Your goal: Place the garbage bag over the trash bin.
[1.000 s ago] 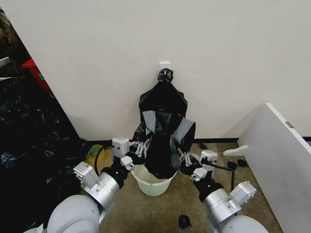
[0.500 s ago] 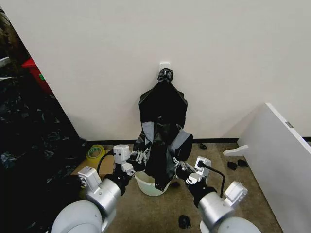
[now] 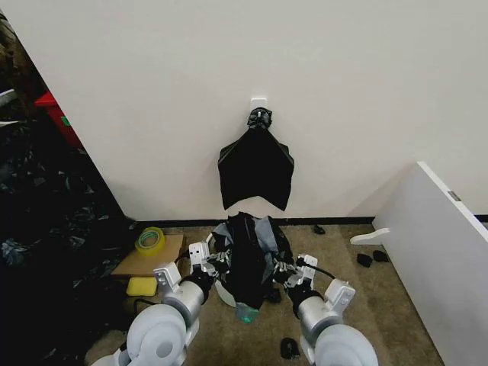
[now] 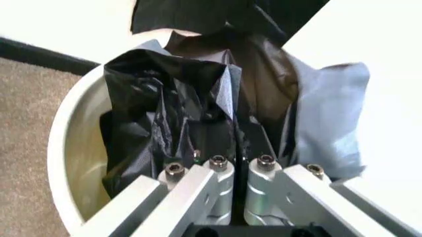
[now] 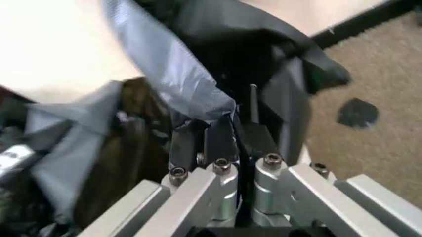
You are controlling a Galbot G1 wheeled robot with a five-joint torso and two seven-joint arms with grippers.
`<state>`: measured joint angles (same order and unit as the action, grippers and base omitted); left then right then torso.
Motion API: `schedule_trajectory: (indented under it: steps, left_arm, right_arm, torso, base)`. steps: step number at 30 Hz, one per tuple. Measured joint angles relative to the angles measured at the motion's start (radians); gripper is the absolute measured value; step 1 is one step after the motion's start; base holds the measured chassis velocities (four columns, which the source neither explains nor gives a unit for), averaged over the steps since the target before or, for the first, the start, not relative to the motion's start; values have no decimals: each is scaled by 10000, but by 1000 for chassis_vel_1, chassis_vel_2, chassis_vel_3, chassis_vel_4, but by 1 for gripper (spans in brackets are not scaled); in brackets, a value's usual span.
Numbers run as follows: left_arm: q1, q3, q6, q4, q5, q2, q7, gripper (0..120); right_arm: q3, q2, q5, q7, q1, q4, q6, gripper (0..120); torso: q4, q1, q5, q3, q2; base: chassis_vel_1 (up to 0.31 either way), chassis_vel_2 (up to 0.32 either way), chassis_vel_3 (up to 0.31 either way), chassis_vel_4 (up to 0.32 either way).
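My left pincer point(image 3: 221, 258) and right pincer point(image 3: 280, 267) each clench an edge of the garbage bag point(image 3: 248, 252), which hangs bunched between them into and over the trash bin point(image 3: 223, 292) on the floor below me. The risk, as I judge it: the thin film is gathered, not spread, so its mouth may fail to clear the rolled rim, tear at a pinch point, or slide out of one grip; a sideways tug could also tip the light bin. Brown carpet point(image 3: 396, 305) runs to a black skirting under a plain white wall; a knotted black bundle point(image 3: 256, 171) hangs on a white hook point(image 3: 259, 101), tape roll point(image 3: 150, 239) and yellow sponge point(image 3: 141, 286) to my left, a white panel point(image 3: 442, 244) to my right
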<state>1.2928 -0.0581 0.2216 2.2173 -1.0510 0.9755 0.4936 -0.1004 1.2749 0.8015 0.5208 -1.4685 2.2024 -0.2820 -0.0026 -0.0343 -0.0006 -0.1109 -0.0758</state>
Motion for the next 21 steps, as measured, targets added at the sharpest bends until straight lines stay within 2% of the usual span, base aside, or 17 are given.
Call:
schedule_trajectory:
  steps: [4, 6, 10, 15, 21]
  left_arm:
    - [315, -247, -91, 371, 362, -189, -93, 0]
    - [850, -631, -354, 663, 885, -636, -250, 0]
    - [1599, -805, -614, 719, 1287, -920, -379, 0]
    - [2056, -842, -826, 197, 1374, -905, -456, 0]
    - [2065, -919, -1087, -555, 1147, -898, -571, 0]
  right_arm:
    - [-61, 191, 85, 109, -79, -35, -6, 0]
    - [-196, 236, 30, 108, -527, 301, 25, 0]
    - [-296, 262, -237, 240, -908, 472, 149, 0]
    - [-329, 345, -312, 581, -896, 279, 226, 0]
    - [-307, 449, -168, 426, -784, 156, 362, 0]
  torso:
    - [2, 0, 1, 0, 0]
    - [2, 0, 0, 1, 0]
    - [2, 1, 0, 2, 0]
    - [2, 1, -1, 2, -1]
    - [2, 1, -1, 1, 0]
  base:
    - [0, 0, 0, 0]
    - [0, 0, 0, 0]
    - [0, 0, 0, 0]
    - [0, 0, 0, 0]
    - [0, 0, 0, 0]
